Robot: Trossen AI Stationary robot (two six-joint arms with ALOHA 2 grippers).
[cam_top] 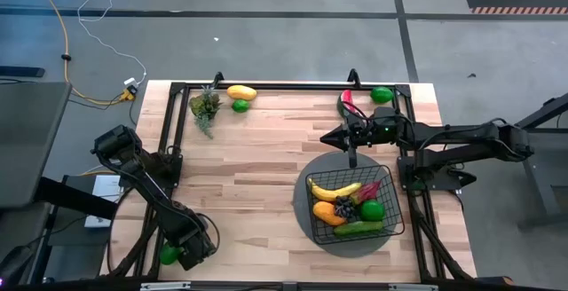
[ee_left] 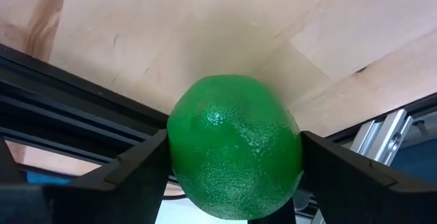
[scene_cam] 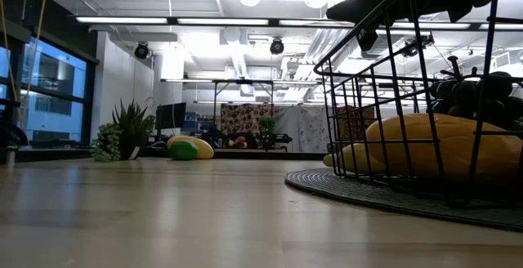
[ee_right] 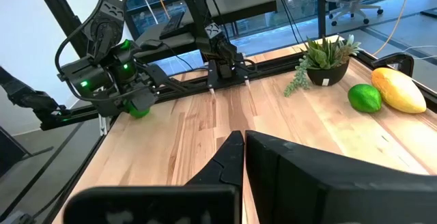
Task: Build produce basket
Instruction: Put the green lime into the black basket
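Observation:
The black wire basket [cam_top: 393,204] stands on a round grey mat [cam_top: 306,224] at the table's right. It holds a banana [cam_top: 333,189], an orange mango [cam_top: 325,212], dark grapes [cam_top: 344,208], a lime [cam_top: 372,209], a cucumber [cam_top: 359,228] and a red dragon fruit [cam_top: 368,189]. At the near left corner my left gripper [cam_top: 182,251] is shut on another green lime [ee_left: 235,145]. My right gripper [cam_top: 327,137] is shut and hovers just beyond the basket's far side, pointing left. It also shows in its own view [ee_right: 240,157]. In the low view the basket [scene_cam: 392,113] is close at the right. My left gripper pinches the green lime across its widest part [ee_left: 181,149], one finger [ee_left: 136,173] on each side. The lime [cam_top: 169,255] sits at the table's near left corner over the black frame rail. I cannot tell whether it is lifted clear.
Along the far edge lie a yellow mango [cam_top: 241,92], a lime [cam_top: 240,106] and a small potted plant [cam_top: 206,106]. Farther right are a watermelon slice [cam_top: 346,101] and a green lime [cam_top: 382,95]. Black frame rails [cam_top: 266,85] run round the table. Bare wood [cam_top: 248,176] lies between the arms.

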